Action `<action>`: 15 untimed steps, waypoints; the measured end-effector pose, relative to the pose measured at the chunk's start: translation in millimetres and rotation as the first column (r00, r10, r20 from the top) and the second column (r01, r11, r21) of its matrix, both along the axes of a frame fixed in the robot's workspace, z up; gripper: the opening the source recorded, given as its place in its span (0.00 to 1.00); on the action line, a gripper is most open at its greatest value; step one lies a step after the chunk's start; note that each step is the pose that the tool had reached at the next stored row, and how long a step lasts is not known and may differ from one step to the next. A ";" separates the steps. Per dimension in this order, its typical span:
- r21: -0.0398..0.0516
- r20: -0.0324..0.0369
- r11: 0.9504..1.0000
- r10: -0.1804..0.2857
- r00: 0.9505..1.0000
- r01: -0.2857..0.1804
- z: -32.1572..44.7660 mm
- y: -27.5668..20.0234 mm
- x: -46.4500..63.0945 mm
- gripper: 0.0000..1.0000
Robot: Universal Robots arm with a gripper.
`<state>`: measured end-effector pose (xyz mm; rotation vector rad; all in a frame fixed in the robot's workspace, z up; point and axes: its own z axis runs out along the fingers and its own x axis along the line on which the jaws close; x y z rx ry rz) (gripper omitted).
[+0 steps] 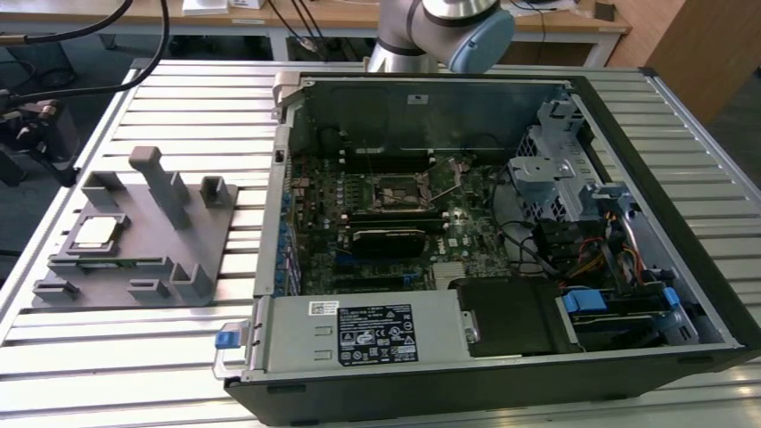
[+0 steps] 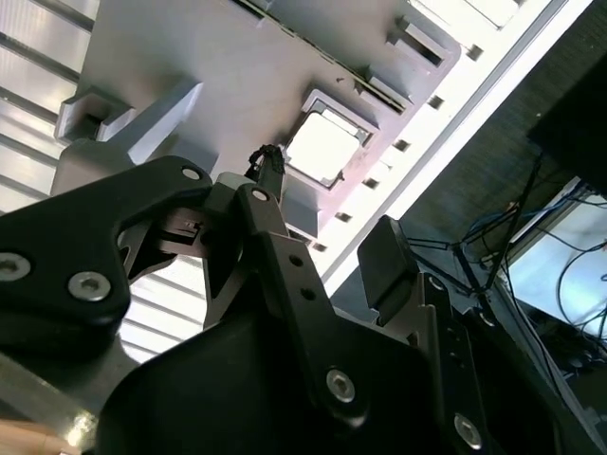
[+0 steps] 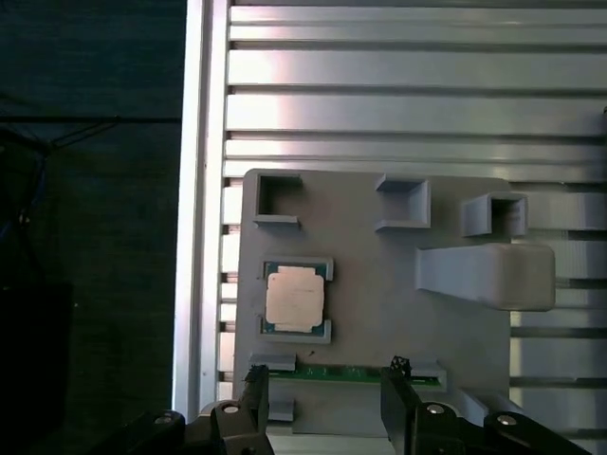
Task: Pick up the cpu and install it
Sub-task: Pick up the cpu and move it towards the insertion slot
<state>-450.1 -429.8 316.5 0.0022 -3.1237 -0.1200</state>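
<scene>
Plainly, cpu [image 3: 293,299] in holder [image 3: 379,284]; exterior view, computer case [image 1: 476,397] alongside.

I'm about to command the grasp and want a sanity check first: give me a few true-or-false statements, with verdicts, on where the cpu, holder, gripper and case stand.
1. The cpu lies in a recess of the grey holder. True.
2. The gripper is shut on the cpu. False: it is open and empty, clear of the cpu.
3. The holder stands inside the computer case. False: it stands on the table, at the exterior view's left of the case.
4. The case is open, with the motherboard showing. True.
</scene>
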 end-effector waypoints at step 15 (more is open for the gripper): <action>-0.048 -0.001 0.999 0.011 1.000 -0.011 -9.1 -0.2 -0.2 0.59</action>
